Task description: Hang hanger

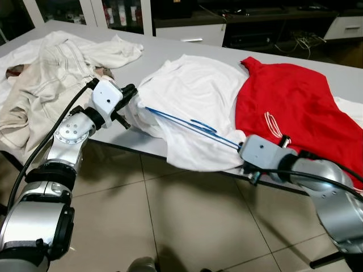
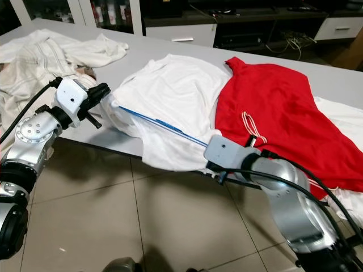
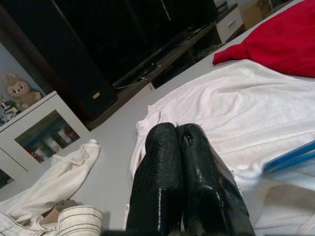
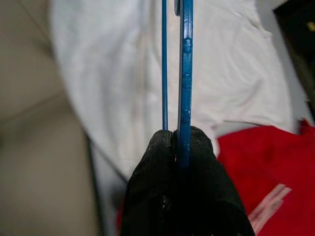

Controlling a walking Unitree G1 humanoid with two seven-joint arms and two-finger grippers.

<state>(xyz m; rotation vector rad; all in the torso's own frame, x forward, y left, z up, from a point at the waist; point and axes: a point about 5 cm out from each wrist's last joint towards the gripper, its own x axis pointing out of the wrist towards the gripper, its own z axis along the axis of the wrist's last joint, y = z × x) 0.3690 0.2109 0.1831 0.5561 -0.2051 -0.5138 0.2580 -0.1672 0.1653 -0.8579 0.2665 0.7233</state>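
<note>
- Right gripper [image 4: 181,142] pinched shut on the near end of the blue hanger [image 1: 187,123], thin bar clamped between the two black fingers [image 4: 152,182].
- Hanger stretching from that grip across the white shirt [image 1: 195,93], toward the left gripper [image 1: 131,93].
- Far end of the hanger tucked into the shirt's bunched edge, just beside the left gripper; hook lying flat on the shirt about midway along the bar.
- Left gripper with fingers [image 3: 162,177] pressed together, nothing seen between them, tips at the shirt's folded edge; cannot tell whether touching the hanger.
- White shirt spread on the grey table [image 1: 153,56], its hem spilling over the table's near edge.
- Red shirt [image 1: 295,102] touching the white shirt on the side of the right arm, partly overlapping it, white stripes near its lower part.
- Cream clothes [image 1: 51,68] heaped on the far side of the left arm from the white shirt, well apart from the hanger.
- Tiled floor [image 1: 170,215] below the table's near edge, under both arms.
- Dark cabinets [image 1: 255,22] beyond the table, past the white shirt.
- White cupboard [image 3: 44,128] with a plush rabbit [image 3: 19,88] on top, beyond the table in the left wrist view.
</note>
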